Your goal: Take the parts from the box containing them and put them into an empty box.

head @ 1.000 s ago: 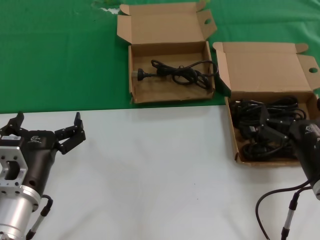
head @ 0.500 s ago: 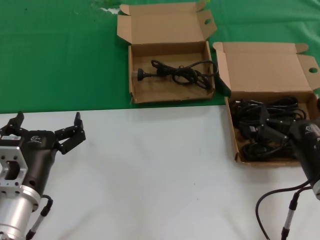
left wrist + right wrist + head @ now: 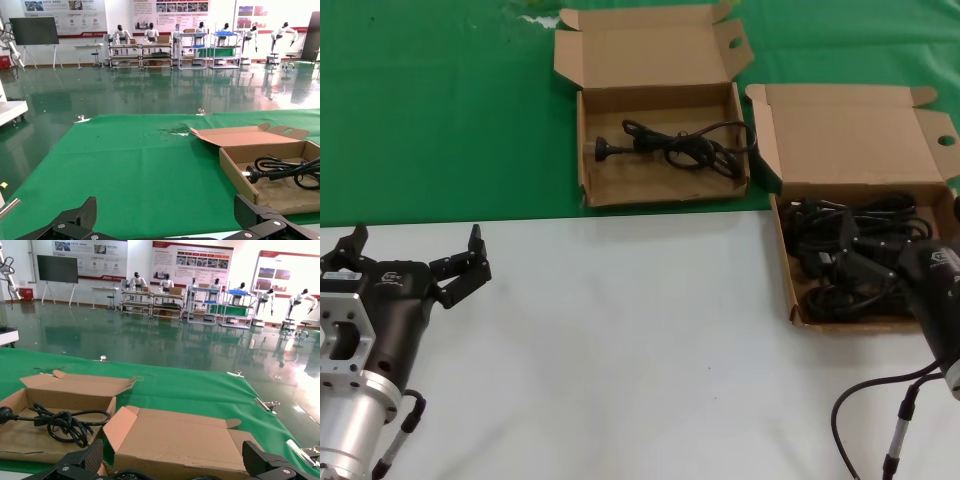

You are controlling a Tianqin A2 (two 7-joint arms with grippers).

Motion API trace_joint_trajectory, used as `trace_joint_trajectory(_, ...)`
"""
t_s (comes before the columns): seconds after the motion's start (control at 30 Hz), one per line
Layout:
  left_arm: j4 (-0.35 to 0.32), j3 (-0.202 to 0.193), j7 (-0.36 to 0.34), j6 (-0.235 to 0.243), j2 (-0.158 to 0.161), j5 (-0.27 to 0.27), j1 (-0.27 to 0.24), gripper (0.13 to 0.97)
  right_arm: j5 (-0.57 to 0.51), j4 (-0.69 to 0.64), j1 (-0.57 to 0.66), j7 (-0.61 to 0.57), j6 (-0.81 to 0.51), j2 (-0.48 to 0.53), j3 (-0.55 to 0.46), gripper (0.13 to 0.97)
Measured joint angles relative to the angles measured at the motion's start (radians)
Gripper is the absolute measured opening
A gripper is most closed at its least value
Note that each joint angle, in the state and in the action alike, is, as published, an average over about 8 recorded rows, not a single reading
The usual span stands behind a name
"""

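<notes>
On the right edge of the counter (image 3: 620, 340), the box containing them (image 3: 855, 215) sits open, lid back, with a tangle of black cables (image 3: 850, 265) filling it. Right gripper (image 3: 932, 275) hovers low over the near right corner of that box; in the head view its tips show dark against the black cables. Right wrist view shows two dark finger pads (image 3: 77, 462) spread wide at the frame's lower corners, so the fingers are apart, nothing between them that I can see.

Empty box (image 3: 660, 140) lies farther back on the green cloth (image 3: 430, 110), just beside the full carton and to its left, lid open. No longer really empty: one black power cord (image 3: 670, 148) lies coiled inside, plug end toward the box's left wall. Same cord shows in the left wrist view (image 3: 280, 170).

Left gripper (image 3: 415, 262) is parked at the near left of the counter, well apart from both cartons, fingers apart, holding nothing.

Progress, judged: early. One cord looks delivered; the bulk remains in the source box. Exact count left cannot be told, cables overlap. Next step probably a grasp by the right gripper into the pile; tangling could drag more than one cable out.
</notes>
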Motion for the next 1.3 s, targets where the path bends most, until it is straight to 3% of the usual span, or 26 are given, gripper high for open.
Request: trace_joint_trajectory(1.3,0.000,0.000,0.000,0.000,0.000,0.000,0.000,0.966,0.000,0.000,0.000,0.000,0.000,0.000,0.000,0.966)
